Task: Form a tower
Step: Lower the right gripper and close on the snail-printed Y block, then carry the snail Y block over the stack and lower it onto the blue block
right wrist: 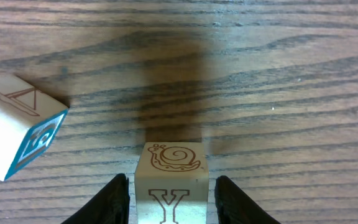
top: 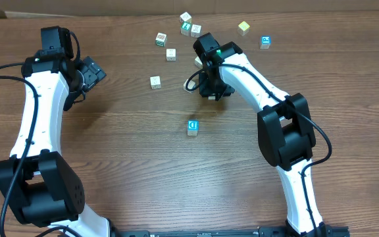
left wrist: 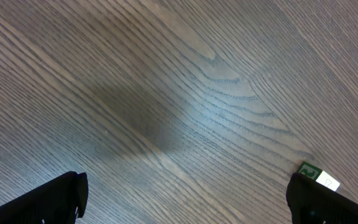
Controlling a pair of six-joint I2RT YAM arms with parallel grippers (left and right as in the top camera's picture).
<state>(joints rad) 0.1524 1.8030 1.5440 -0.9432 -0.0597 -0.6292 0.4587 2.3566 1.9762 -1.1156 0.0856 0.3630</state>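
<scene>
You found the tower (top: 192, 128) standing near the middle of the surface (top: 137, 151), with one blue letter face visible in the overhead view. It lay between the two arms and touched neither of them. The right fingers (top: 214, 92) were the nearer pair, positioned on the far side of the tower and apart from it. The left fingers (top: 92, 72) were well apart from it, toward the left edge. In the left wrist view, you saw the left fingers spread wide at the two lower corners, with only bare wood grain between them. A green-faced cube (left wrist: 312, 173) lay just beyond the right-hand finger. In the right wrist view, you saw the right fingers drawn in narrow on either side of a snail-and-Y cube (right wrist: 169, 186), one finger close to each flank. You could not tell whether the pads actually pressed on it, because the contact area ran off the bottom edge. A sailboat cube (right wrist: 17, 134) with a blue side face sat tilted to the left of that pair, apart from the fingers. The other loose cubes (top: 170, 54) were scattered across the far part of the surface, well apart from the tower.
</scene>
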